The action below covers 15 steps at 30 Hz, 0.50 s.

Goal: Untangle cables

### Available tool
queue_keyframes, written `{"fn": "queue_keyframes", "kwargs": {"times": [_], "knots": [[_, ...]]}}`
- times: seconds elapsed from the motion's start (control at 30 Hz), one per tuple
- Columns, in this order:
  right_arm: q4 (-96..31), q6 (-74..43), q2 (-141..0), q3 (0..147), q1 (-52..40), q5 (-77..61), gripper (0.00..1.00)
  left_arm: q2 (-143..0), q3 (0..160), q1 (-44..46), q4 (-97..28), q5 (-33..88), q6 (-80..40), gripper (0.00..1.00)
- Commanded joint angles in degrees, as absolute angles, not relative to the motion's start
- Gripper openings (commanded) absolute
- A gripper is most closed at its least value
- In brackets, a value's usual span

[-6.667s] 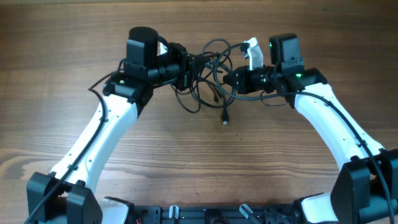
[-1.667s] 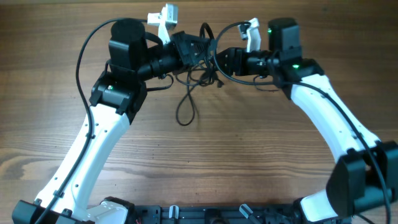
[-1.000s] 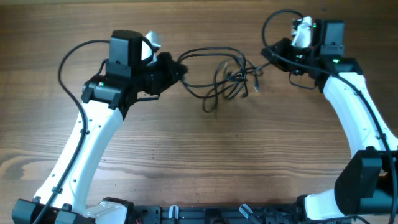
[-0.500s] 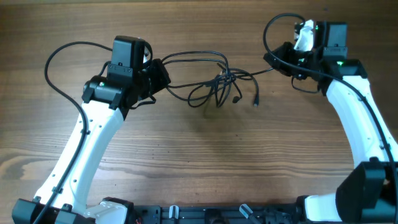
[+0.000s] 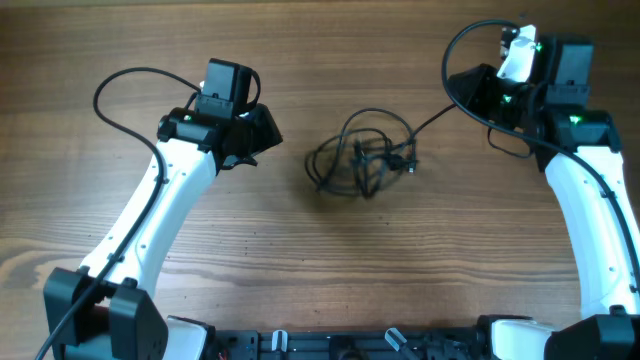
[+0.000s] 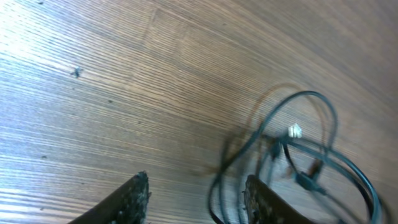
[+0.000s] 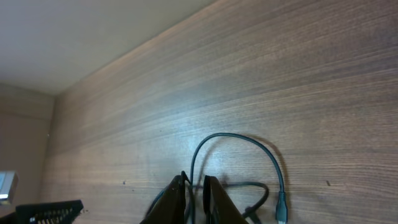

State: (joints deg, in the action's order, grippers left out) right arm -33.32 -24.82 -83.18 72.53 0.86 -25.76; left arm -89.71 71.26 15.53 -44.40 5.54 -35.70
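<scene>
The cables (image 5: 360,160) lie as a loose black tangle on the wooden table between the two arms. One strand rises from the heap to my right gripper (image 5: 470,92), which is shut on it. In the right wrist view the cable (image 7: 249,140) loops out from the narrow gap of the right gripper (image 7: 194,185), with a plug (image 7: 281,206) lying at the right. My left gripper (image 5: 265,135) stands open to the left of the heap, holding nothing. In the left wrist view the left gripper (image 6: 196,190) has its fingers wide apart, with the blurred cables (image 6: 298,155) ahead and to the right.
Thick black arm wires (image 5: 125,80) arc above the left arm and the right arm (image 5: 460,45). The table's far edge and a pale wall (image 7: 93,37) show in the right wrist view.
The left gripper has opened and let go of the cables. The stretched strands have dropped into a slack heap at mid table. The right gripper still holds its strand and has shifted slightly right.
</scene>
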Motion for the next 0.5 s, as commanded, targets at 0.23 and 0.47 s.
{"fn": "queue_keyframes", "kwargs": {"times": [0.23,0.47], "knots": [[-35.9,-24.0,-81.8,79.5,-7.3,-23.5,0.05,-90.3,71.9,15.4,-37.3,16.3,-30.1,0.64],[-37.6,-23.9,-81.8,80.5,-7.3,-23.5,0.04,-92.2,71.9,19.0,-30.1,30.7,-21.4,0.66]]}}
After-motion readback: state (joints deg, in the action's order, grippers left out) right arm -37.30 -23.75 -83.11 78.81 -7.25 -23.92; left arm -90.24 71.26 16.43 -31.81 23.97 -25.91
